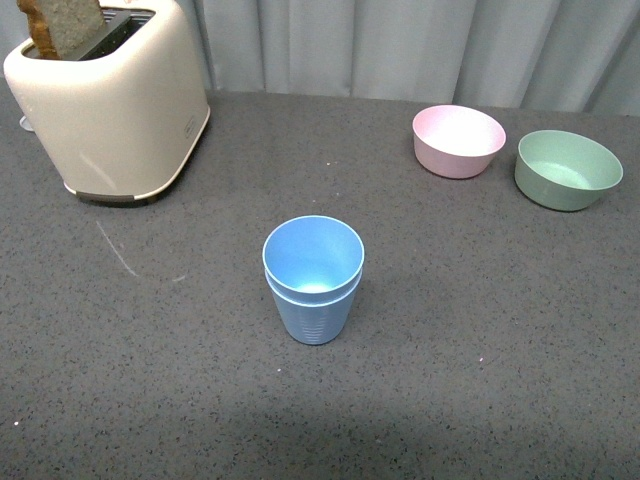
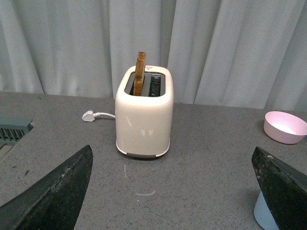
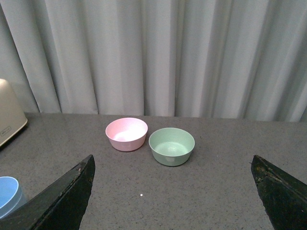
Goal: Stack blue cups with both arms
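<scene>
The two light blue cups [image 1: 312, 280] stand upright in the middle of the grey table, one nested inside the other. Neither arm shows in the front view. My left gripper [image 2: 172, 191] is open and empty, its black fingers [image 2: 57, 191] spread wide; the base of the cups [image 2: 264, 215] peeks out beside one finger. My right gripper [image 3: 172, 191] is open and empty; the rim of the cups [image 3: 8, 194] shows at the frame's edge beside one of its fingers [image 3: 62, 196].
A cream toaster [image 1: 110, 100] with a slice of bread in it stands at the back left, its plug [image 2: 88, 116] on the table. A pink bowl [image 1: 458, 140] and a green bowl [image 1: 567, 168] sit at the back right. Grey curtains hang behind.
</scene>
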`<control>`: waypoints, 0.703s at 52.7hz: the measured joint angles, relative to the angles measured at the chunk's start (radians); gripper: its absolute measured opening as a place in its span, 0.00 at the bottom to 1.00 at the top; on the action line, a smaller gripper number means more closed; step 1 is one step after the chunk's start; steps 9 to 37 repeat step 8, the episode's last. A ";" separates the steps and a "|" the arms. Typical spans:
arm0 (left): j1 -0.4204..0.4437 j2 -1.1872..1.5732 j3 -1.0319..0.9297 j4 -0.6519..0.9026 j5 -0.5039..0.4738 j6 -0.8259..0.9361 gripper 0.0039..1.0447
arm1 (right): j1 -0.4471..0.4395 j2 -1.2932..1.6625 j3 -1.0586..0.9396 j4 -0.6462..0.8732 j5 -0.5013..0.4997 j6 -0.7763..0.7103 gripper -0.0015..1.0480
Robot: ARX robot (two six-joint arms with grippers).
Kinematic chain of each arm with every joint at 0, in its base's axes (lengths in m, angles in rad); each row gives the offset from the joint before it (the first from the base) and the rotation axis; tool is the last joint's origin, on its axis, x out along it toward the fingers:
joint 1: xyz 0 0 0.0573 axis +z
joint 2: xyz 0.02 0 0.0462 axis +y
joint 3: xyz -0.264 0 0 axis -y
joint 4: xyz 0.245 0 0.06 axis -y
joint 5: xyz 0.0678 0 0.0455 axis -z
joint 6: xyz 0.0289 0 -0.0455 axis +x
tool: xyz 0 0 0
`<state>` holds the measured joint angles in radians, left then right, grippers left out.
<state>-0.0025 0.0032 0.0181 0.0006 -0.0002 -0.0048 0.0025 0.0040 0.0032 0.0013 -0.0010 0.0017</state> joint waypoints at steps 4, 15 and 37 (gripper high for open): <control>0.000 0.000 0.000 0.000 0.000 0.000 0.94 | 0.000 0.000 0.000 0.000 0.000 0.000 0.91; 0.000 0.000 0.000 0.000 0.000 0.000 0.94 | 0.000 0.000 0.000 0.000 0.000 0.000 0.91; 0.000 0.000 0.000 0.000 0.000 0.000 0.94 | 0.000 0.000 0.000 0.000 0.000 0.000 0.91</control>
